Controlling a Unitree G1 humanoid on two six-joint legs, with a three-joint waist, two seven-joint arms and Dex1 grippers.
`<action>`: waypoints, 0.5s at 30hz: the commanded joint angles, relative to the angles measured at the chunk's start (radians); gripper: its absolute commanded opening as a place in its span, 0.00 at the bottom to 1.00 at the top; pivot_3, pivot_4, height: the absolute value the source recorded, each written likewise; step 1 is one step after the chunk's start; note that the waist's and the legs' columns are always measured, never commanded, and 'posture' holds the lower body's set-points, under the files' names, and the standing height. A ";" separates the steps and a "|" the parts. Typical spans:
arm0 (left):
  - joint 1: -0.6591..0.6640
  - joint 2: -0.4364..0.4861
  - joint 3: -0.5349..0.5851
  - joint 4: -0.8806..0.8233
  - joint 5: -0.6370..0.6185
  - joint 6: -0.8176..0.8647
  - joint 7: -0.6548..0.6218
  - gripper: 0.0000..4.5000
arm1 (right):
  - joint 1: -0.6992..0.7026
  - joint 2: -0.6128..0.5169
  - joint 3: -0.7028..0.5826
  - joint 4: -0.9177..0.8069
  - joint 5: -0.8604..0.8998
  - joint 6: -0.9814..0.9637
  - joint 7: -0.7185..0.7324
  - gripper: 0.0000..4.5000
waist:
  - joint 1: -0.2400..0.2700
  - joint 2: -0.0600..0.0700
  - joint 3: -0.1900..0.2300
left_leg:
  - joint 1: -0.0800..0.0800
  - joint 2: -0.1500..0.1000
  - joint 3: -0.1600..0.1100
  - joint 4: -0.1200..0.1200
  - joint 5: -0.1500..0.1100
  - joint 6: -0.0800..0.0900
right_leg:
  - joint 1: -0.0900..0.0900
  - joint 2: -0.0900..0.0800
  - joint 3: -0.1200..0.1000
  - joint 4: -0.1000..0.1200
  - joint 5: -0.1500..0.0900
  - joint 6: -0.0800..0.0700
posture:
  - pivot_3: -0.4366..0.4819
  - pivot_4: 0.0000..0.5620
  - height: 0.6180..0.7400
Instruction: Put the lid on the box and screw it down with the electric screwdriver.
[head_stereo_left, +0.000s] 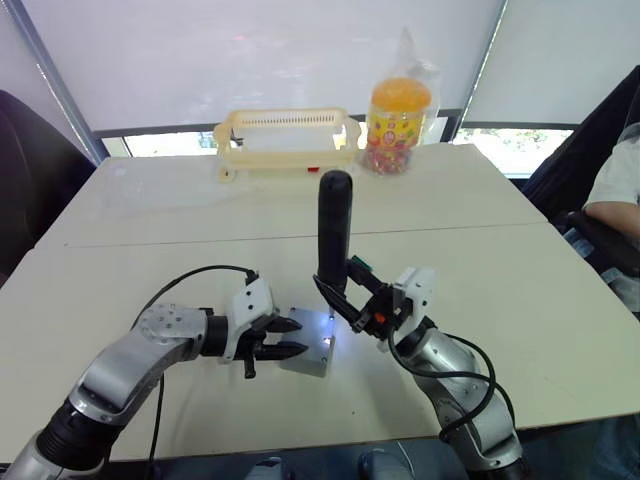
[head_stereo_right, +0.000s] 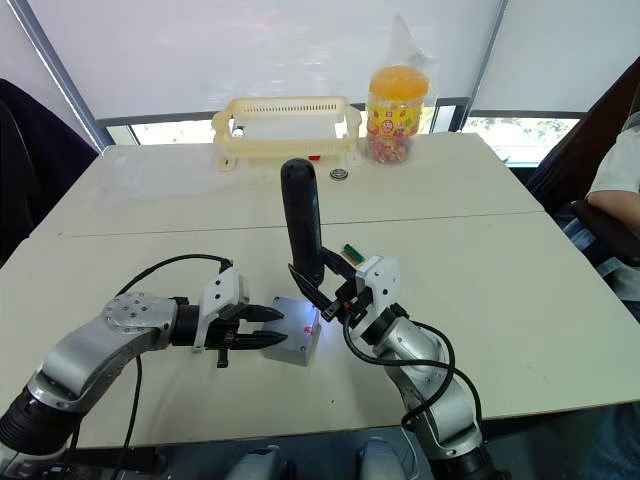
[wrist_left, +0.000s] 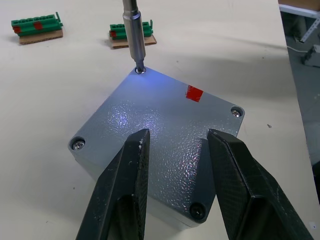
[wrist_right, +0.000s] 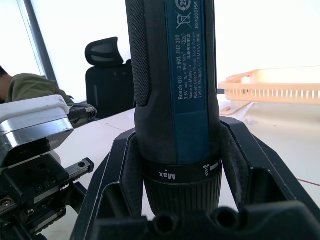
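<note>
The grey lid lies flat on the grey box, with a red mark on top and screws in three visible corners. The electric screwdriver stands upright, its metal bit set in the fourth, far corner, where a bluish light falls on the lid. My right gripper is shut on the tool's lower body. My left gripper is open, its two black fingers spread over the lid's near side at the box's left.
Two green terminal blocks lie on the table beyond the box. A cream slotted basket, a jar of sweets and a small round metal piece sit at the far edge. A person's arm shows at the right.
</note>
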 joint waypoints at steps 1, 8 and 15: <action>0.007 0.005 0.005 -0.012 0.003 0.015 0.005 0.41 | 0.044 -0.024 0.016 0.086 -0.042 0.035 0.004 0.39 | 0.000 0.000 0.000 | 0.000 0.000 0.000 0.000 0.000 0.000 | 0.000 0.000 0.000 0.000 0.000 0.000 | 0.48 0.27 1.00; 0.004 0.004 0.002 -0.012 0.002 0.018 0.007 0.41 | 0.041 -0.023 0.012 0.092 -0.053 0.025 0.004 0.39 | 0.000 0.000 -0.001 | 0.000 0.000 0.000 0.000 0.000 0.000 | 0.000 0.000 0.000 0.000 -0.001 0.000 | 0.48 0.27 1.00; -0.001 0.003 -0.002 -0.006 0.004 0.016 0.004 0.41 | 0.032 -0.025 0.004 0.092 -0.054 0.023 0.002 0.39 | 0.000 0.000 -0.001 | 0.000 0.000 0.000 0.000 0.000 0.000 | 0.000 0.000 0.000 0.000 -0.001 0.000 | 0.48 0.27 1.00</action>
